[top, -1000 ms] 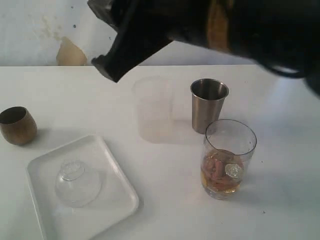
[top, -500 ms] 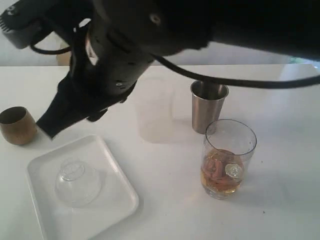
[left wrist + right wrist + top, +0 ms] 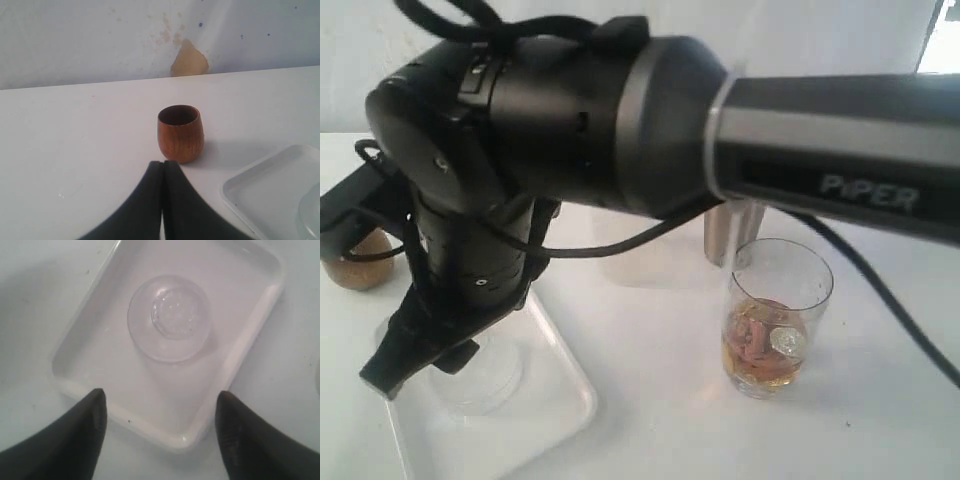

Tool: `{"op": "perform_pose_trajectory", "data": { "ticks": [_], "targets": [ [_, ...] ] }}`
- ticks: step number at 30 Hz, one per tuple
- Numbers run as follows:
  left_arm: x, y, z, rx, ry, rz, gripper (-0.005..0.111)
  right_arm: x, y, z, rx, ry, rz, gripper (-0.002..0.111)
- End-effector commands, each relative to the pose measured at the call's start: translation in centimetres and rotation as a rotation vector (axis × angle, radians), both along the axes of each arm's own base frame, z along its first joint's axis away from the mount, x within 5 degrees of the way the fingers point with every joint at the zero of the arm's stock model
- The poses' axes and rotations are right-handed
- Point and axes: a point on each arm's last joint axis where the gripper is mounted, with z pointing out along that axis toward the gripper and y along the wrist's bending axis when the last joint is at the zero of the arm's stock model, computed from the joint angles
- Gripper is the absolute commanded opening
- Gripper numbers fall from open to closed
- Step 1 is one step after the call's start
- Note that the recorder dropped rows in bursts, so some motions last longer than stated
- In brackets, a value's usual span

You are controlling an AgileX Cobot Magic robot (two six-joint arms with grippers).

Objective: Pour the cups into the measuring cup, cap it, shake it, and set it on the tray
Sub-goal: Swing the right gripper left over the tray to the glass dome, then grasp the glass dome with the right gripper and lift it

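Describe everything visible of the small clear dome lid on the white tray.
The small clear plastic dome lid sits rim down, dome up, near the middle of the flat white rectangular tray. A smaller raised circle crowns it, faintly speckled. It looks level and intact. Only the tray touches it; the open right gripper hovers above, apart.

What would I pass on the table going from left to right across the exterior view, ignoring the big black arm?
wooden cup → white tray, with the clear dome lid lying on it → measuring cup
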Motion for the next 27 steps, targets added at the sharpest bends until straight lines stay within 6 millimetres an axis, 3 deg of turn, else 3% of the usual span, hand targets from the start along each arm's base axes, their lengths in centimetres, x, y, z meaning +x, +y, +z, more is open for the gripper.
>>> {"op": "perform_pose_trajectory", "data": {
  "ticks": [1,8,15,22,27],
  "targets": [
    [0.0,0.0,-0.1,0.001,-0.006,0.001,0.0,1.2,1.7,-0.1,0.066,-0.038,0.001,0.062],
    [0.0,0.0,-0.1,0.001,-0.006,0.001,0.0,2.7,3.6,-2.0,0.071,-0.029,-0.035,0.068],
    [0.0,0.0,-0.1,0.001,-0.006,0.001,0.0,5.1,2.6,-4.4,0.066,0.032,-0.133,0.068],
    [0.0,0.0,-0.1,0.001,-0.006,0.001,0.0,5.8,3.2,-6.8,0.092,0.076,-0.116,0.068],
    [0.0,0.0,-0.1,0.001,-0.006,0.001,0.0,5.9,3.2,-7.3,0.088,0.079,-0.118,0.064]
  ]
}}
